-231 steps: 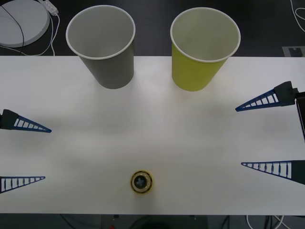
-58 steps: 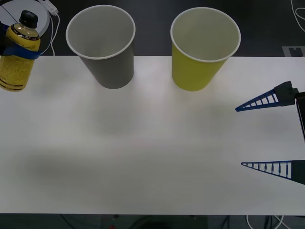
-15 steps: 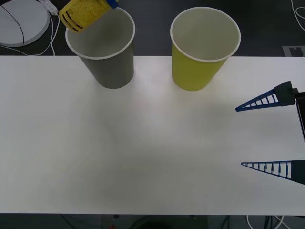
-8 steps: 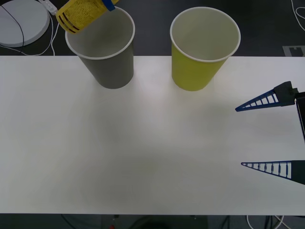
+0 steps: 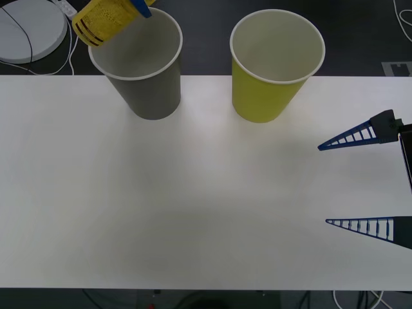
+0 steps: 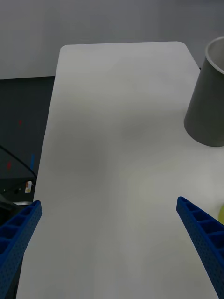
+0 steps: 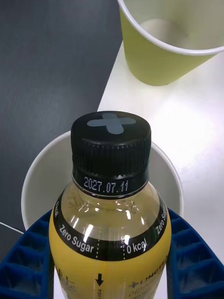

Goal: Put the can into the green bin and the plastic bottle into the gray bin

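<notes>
The left claw (image 7: 112, 261) is opening to release the bottle (image 7: 111, 219), one blue ribbed finger (image 7: 25, 261) still at each side of its yellow body, just below the black band printed "Zero Sugar" and "0 kcal". The black cap, marked with a gray cross and a date around its skirt, points toward the wrist camera. Directly behind the bottle in that view lies the round white mouth of the gray bin (image 7: 32, 180), so the bottle hangs over the bin's opening and is not inside it.

In the front view the bottle (image 5: 103, 19) shows at the upper left of the frame, tilted, its yellow base with dark stripes lowest and overlapping the far-left rim of the gray bin (image 5: 151, 90). A bit of blue finger (image 5: 140, 6) crosses it at the top edge of the frame.

The gray bin stands upright at the back of the white desk (image 5: 193, 193). To its right, well apart, stands the green bin (image 5: 267, 90), also upright, its white inside bare. In the left wrist view the green bin (image 7: 158, 60) sits at the upper right of the frame.

The right claw (image 5: 367, 180) hangs released at the right edge of the front view, its two fingers spread wide above the desk. Its wrist view looks along the desk (image 6: 116, 140), with the gray bin (image 6: 205, 103) at the right edge.

A white round disc (image 5: 29, 29) with a cable lies on the dark floor at the upper left of the front view.
</notes>
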You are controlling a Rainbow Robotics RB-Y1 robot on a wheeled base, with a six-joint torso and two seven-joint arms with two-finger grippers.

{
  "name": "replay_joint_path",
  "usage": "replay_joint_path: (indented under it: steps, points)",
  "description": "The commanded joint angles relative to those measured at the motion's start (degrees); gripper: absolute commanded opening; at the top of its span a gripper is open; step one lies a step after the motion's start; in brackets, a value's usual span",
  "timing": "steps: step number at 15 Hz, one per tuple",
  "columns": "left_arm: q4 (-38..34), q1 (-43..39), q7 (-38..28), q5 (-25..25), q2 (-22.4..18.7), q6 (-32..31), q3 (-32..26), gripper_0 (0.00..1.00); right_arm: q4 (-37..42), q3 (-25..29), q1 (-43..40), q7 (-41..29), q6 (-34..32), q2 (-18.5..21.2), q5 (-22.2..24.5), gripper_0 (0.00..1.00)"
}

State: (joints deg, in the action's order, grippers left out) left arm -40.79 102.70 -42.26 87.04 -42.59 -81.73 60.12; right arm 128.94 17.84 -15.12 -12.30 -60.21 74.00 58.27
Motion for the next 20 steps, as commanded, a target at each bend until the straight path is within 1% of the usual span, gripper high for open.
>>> replay_joint_path:
  steps: [1,8,11,13,17,20]
  points:
    - [0.4,0.0,0.3,-0.6,-0.2,0.2,0.0,1.00,0.0,0.0,0.0,0.0,0.0,0.0,0.0,1.00]
    - [1.2,0.0,0.8,-1.1,-0.2,0.3,0.0,1.00,0.0,0.0,0.0,0.0,0.0,0.0,0.0,1.00]
    - [0.3,-0.5,0.8,-2.0,-1.2,0.2,0.0,1.00,0.0,0.0,0.0,0.0,0.0,0.0,0.0,1.00]
    - [-3.3,-2.0,0.6,-2.7,-3.1,1.1,0.0,1.00,0.0,0.0,0.0,0.0,0.0,0.0,0.0,1.00]
    - [-12.5,-5.8,0.1,-4.9,-9.2,4.0,0.0,1.00,0.0,0.0,0.0,0.0,0.0,0.0,0.0,1.00]
    - [-16.5,-7.3,0.3,-6.7,-13.4,4.2,0.0,1.00,0.0,0.0,0.0,0.0,0.0,0.0,0.0,1.00]
